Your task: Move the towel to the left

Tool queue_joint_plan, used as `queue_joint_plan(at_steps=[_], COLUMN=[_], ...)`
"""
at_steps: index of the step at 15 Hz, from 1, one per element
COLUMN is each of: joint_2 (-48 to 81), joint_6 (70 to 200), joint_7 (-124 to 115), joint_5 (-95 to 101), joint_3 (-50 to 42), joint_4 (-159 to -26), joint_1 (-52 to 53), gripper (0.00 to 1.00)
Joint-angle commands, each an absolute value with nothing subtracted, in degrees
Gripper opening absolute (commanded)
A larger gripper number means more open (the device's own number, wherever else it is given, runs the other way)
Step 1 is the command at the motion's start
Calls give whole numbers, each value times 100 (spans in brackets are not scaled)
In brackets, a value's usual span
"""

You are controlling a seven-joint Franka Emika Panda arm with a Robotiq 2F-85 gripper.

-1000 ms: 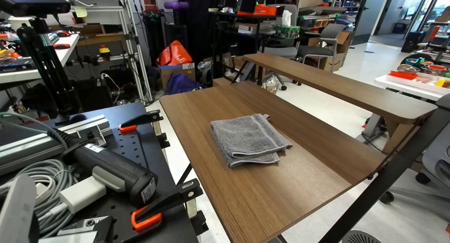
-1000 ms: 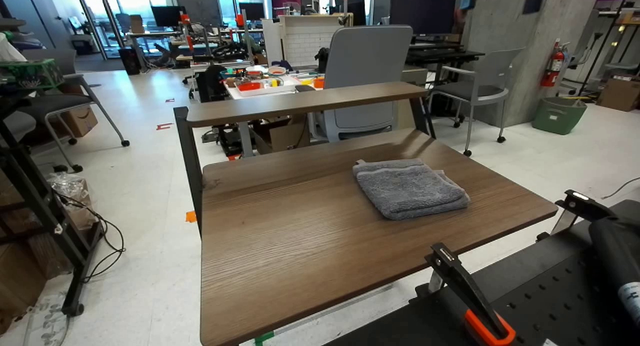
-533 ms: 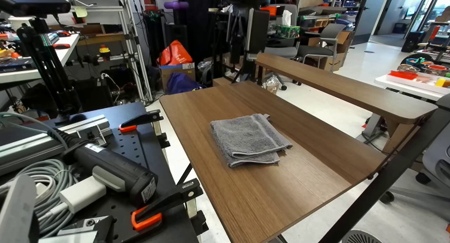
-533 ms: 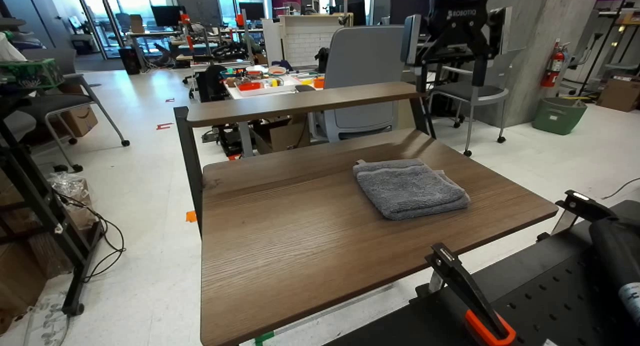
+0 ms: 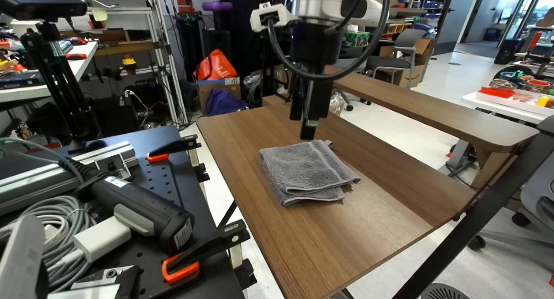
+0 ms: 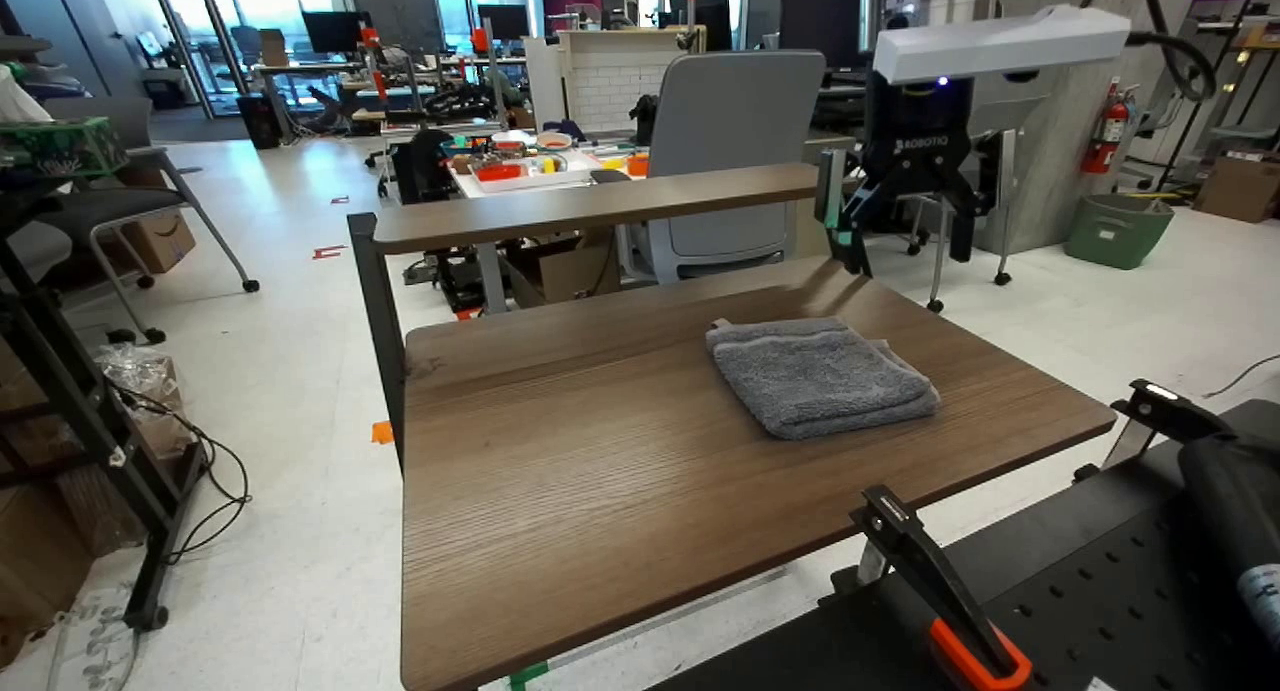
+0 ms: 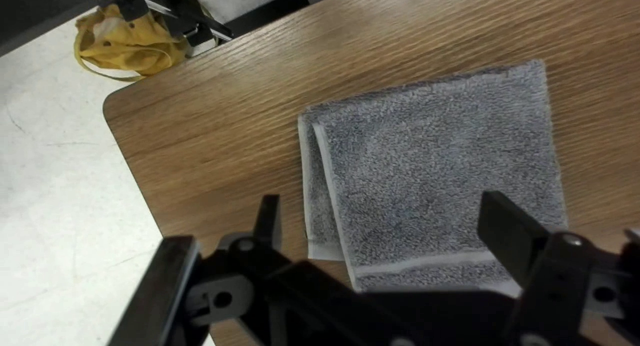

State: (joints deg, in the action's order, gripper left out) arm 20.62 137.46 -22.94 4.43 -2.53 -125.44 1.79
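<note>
A folded grey towel lies flat on the brown wooden table, in an exterior view (image 5: 305,169) at the middle and in an exterior view (image 6: 820,376) right of centre. My gripper is open and empty. It hangs pointing down above the table, in an exterior view (image 5: 303,125) at the towel's far edge and in an exterior view (image 6: 908,251) behind and above the towel. In the wrist view the towel (image 7: 435,160) lies below the gripper (image 7: 381,198). One finger shows over the towel, the other over bare wood beside it. The gripper body hides the towel's lower edge.
The table (image 6: 560,491) carries a raised wooden shelf (image 6: 600,203) along one long side, also in an exterior view (image 5: 424,102). A black workbench (image 5: 151,173) with clamps (image 5: 207,247) and a dark cylindrical device (image 5: 134,204) stands beside it. A grey chair (image 6: 740,151) is behind the shelf.
The arm was out of view a second ago. The open gripper came in from the top and has lowered toward the table. The towel has not moved.
</note>
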Motion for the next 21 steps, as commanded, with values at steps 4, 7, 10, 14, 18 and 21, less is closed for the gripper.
queue_joint_plan(at_steps=[4, 7, 10, 14, 18, 21], joint_2=[3049, 3428, 3693, 3999, 4264, 4501], joint_6=[13940, 14124, 14558, 14882, 15117, 15206], joint_7=[-2586, -2858, -3120, -3286, -3405, -3371], joint_5=[354, 293, 302, 278, 306, 317], joint_3=[-577, -636, -674, -709, -822, -869], joint_4=[-11931, -11682, -11577, -11428, -11219, -10983], joint_1=[264, 362, 549, 803, 969, 1047], gripper=[100, 100, 100, 100, 100, 100])
